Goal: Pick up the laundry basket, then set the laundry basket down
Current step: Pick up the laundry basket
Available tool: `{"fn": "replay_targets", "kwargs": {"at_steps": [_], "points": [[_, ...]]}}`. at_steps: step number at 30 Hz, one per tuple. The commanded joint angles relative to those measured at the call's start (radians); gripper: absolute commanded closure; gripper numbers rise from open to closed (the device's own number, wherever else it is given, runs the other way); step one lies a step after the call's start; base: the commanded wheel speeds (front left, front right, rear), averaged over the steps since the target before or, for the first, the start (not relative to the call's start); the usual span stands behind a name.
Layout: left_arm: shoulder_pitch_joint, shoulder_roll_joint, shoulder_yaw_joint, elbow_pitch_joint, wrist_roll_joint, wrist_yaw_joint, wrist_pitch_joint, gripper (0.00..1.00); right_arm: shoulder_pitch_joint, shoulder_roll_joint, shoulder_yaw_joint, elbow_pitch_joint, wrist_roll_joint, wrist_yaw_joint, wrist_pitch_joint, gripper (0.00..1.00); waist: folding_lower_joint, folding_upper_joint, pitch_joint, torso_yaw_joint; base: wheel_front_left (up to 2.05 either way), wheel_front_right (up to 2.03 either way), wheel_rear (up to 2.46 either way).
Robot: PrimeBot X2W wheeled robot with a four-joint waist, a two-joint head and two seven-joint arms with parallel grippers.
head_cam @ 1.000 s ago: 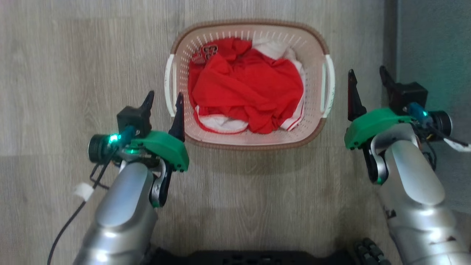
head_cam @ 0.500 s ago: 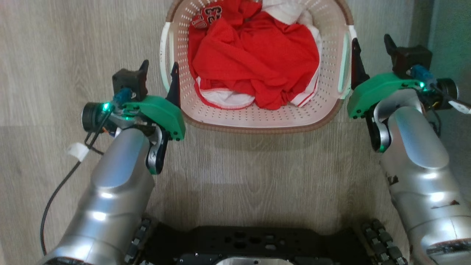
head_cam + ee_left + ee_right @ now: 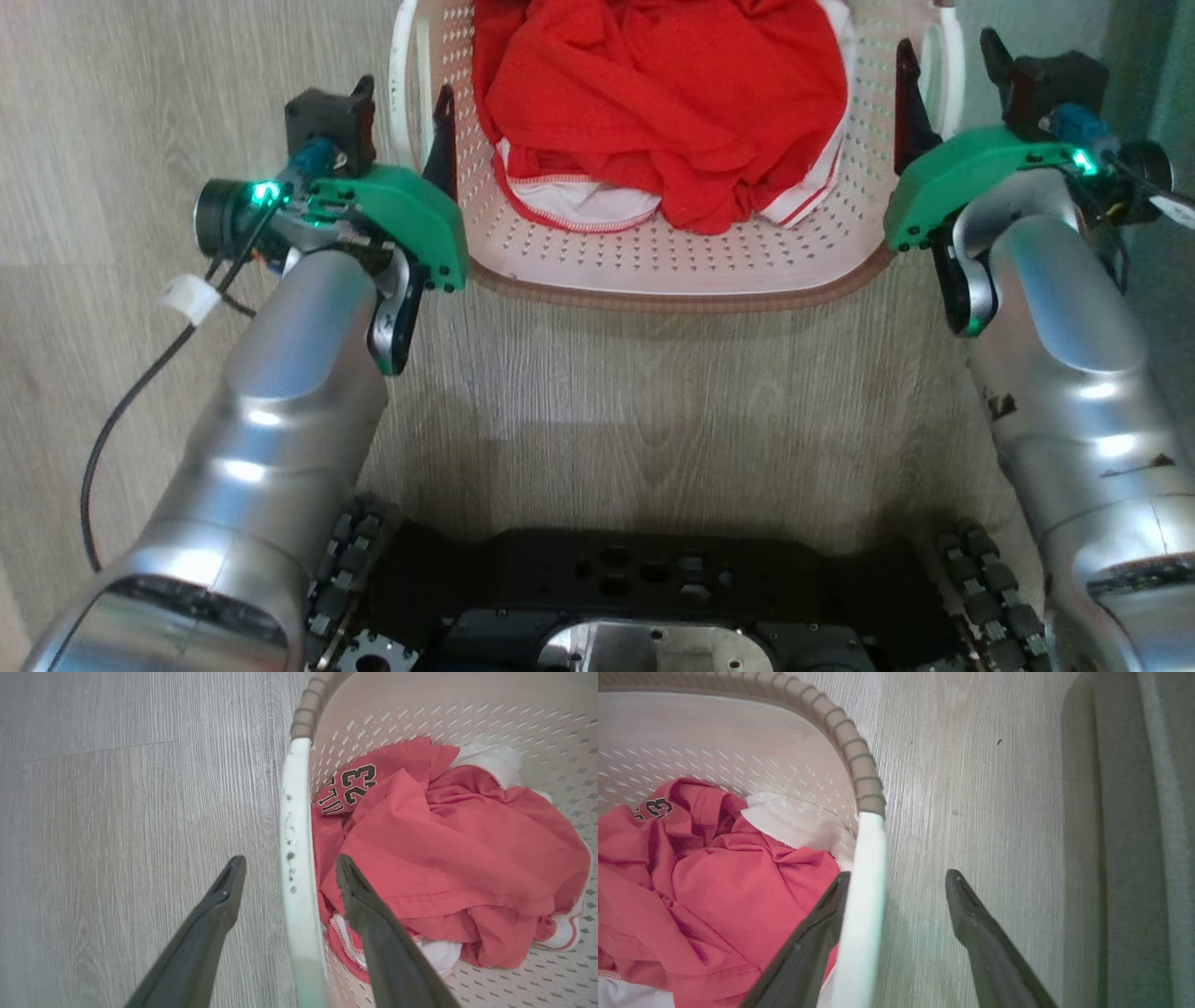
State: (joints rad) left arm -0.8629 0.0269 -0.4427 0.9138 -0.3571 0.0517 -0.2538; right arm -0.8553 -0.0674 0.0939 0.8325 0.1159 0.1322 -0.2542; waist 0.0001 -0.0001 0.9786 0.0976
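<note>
Light: soft, even, from overhead. Glare: white highlights on left forearm [image 3: 247, 420]. Shadow: diffuse, on floor [image 3: 653, 401] beneath laundry basket [image 3: 653, 271]. Wrist views: slightly soft, colours washed.

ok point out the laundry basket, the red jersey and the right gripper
laundry basket [image 3: 858, 760], right wrist view, on its brown rim
red jersey [image 3: 444, 849], left wrist view, middle of the crumpled cloth
right gripper [image 3: 899, 873], right wrist view, midway between its two fingertips
</note>
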Motion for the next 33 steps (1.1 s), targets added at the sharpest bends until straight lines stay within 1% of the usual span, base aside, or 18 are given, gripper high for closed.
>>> {"fn": "replay_targets", "kwargs": {"at_steps": [1,10,12,13,16,17,18,19,20,21,22,23,24,25,27,33], "points": [[0.008,0.023,0.006,-0.002,-0.012,-0.002,-0.008,0.0,0.023,0.017,0.022,-0.004,0.007,-0.002,-0.008,0.0,-0.0001,0.0001,0.013,0.006,0.0,0.0,0.0],[-0.05,0.023,-0.068,0.034,-0.06,0.007,-0.008,0.0,-0.027,0.017,0.05,0.052,0.023,-0.002,-0.008,0.0,-0.0001,0.0001,0.039,0.014,0.0,0.0,0.0],[-0.06,0.023,-0.084,0.042,-0.073,0.009,-0.008,0.05,-0.038,0.017,0.055,0.063,0.025,-0.002,-0.008,0.02,-0.0001,0.0001,0.043,0.014,0.0,0.0,0.0],[-0.065,0.023,-0.09,0.045,-0.079,0.011,-0.008,0.05,-0.042,0.017,0.058,0.069,0.027,-0.002,-0.008,0.13,-0.0001,0.0001,0.045,0.013,0.0,0.0,0.0],[-0.076,0.023,-0.107,0.053,-0.095,0.017,-0.008,0.05,-0.055,0.017,0.068,0.085,0.033,-0.002,-0.008,0.34,-0.0001,0.0001,0.048,0.01,0.0,0.0,0.0],[-0.079,0.023,-0.112,0.055,-0.1,0.018,-0.008,0.05,-0.059,0.017,0.072,0.089,0.036,-0.002,-0.008,0.44,-0.0001,0.0001,0.049,0.009,0.0,0.0,0.0],[-0.081,0.023,-0.117,0.058,-0.104,0.018,-0.008,0.07,-0.062,0.017,0.075,0.093,0.039,-0.002,-0.008,0.52,-0.0001,0.0001,0.049,0.008,0.0,0.0,0.0],[-0.081,0.023,-0.117,0.058,-0.104,0.018,-0.008,0.07,-0.062,0.017,0.075,0.093,0.039,-0.002,-0.008,0.52,-0.0001,0.0001,0.049,0.008,0.0,0.0,0.0],[-0.085,0.023,-0.128,0.064,-0.113,0.018,-0.008,0.28,-0.066,0.017,0.078,0.102,0.044,-0.002,-0.008,0.58,-0.0001,0.0001,0.049,0.007,0.0,0.0,0.0],[-0.087,0.023,-0.133,0.067,-0.118,0.018,-0.008,0.4,-0.068,0.017,0.079,0.108,0.047,-0.002,-0.008,0.61,-0.0001,0.0001,0.049,0.007,0.0,0.0,0.0],[-0.089,0.023,-0.138,0.07,-0.123,0.018,-0.008,0.54,-0.071,0.017,0.08,0.112,0.049,-0.002,-0.008,0.64,-0.0001,0.0001,0.049,0.006,0.0,0.0,0.0],[-0.09,0.023,-0.144,0.071,-0.128,0.019,-0.008,0.69,-0.073,0.017,0.08,0.119,0.05,-0.002,-0.008,0.7,-0.0001,0.0001,0.048,0.006,0.0,0.0,0.0],[-0.091,0.023,-0.152,0.074,-0.132,0.019,-0.008,0.95,-0.075,0.017,0.079,0.129,0.052,-0.002,-0.008,0.73,-0.0001,0.0001,0.047,0.006,0.0,0.0,0.0],[-0.09,0.023,-0.163,0.082,-0.139,0.016,-0.008,1.0,-0.077,0.017,0.08,0.136,0.054,-0.002,-0.008,0.81,-0.0001,0.0001,0.046,0.006,0.0,0.0,0.0],[-0.089,0.023,-0.184,0.094,-0.155,0.013,-0.008,1.0,-0.079,0.017,0.079,0.153,0.057,-0.002,-0.008,1.0,-0.0001,0.0001,0.041,0.006,0.0,0.0,0.0],[-0.077,0.023,-0.226,0.106,-0.197,0.022,-0.008,1.0,-0.08,0.017,0.08,0.183,0.069,-0.002,-0.008,1.0,-0.0001,0.0001,0.019,0.01,0.0,0.0,0.0]]}}
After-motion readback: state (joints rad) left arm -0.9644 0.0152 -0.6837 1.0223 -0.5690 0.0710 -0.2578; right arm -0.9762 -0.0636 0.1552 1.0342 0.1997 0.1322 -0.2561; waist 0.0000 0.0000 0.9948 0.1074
